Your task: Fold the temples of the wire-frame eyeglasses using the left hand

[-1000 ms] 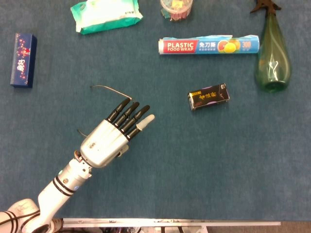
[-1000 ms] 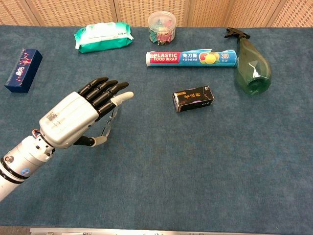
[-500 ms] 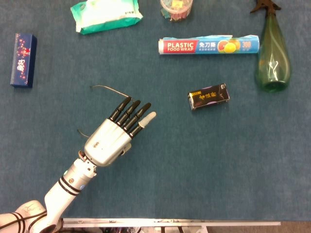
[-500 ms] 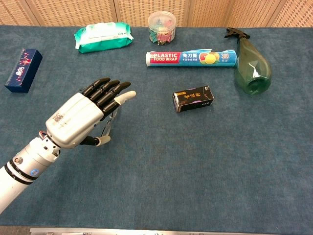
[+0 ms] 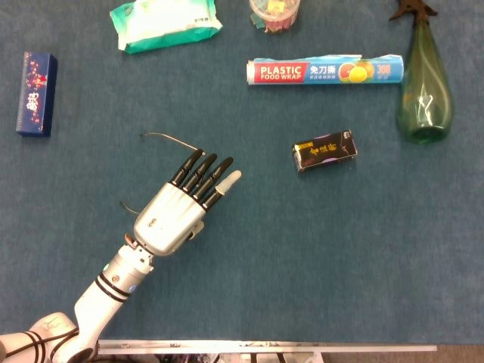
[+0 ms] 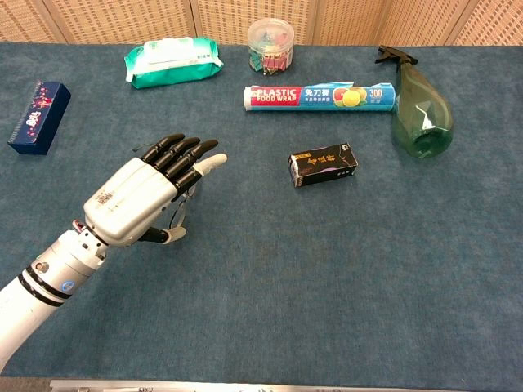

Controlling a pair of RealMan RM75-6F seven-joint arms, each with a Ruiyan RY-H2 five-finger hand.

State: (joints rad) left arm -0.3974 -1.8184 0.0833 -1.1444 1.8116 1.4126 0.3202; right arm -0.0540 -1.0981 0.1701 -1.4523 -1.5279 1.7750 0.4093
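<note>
The wire-frame eyeglasses (image 5: 170, 138) lie on the blue table cloth, mostly hidden under my left hand (image 5: 178, 212). One thin temple curves out to the upper left of the fingertips, and another wire end shows left of the palm. In the chest view a bit of the eyeglasses' wire (image 6: 179, 214) shows below the left hand (image 6: 139, 200). The hand hovers palm down over the frame with its fingers stretched straight and holds nothing. Whether it touches the frame I cannot tell. My right hand appears in neither view.
A black box (image 5: 325, 151) lies to the right, with a plastic wrap roll (image 5: 324, 72) and green spray bottle (image 5: 425, 91) beyond it. A wipes pack (image 5: 166, 23) and a clip jar (image 5: 274, 13) sit at the back, a blue box (image 5: 35, 93) far left.
The left forearm and wrist have shifted slightly to the right while the fingertips stay over the eyeglasses. The glasses have not moved.
</note>
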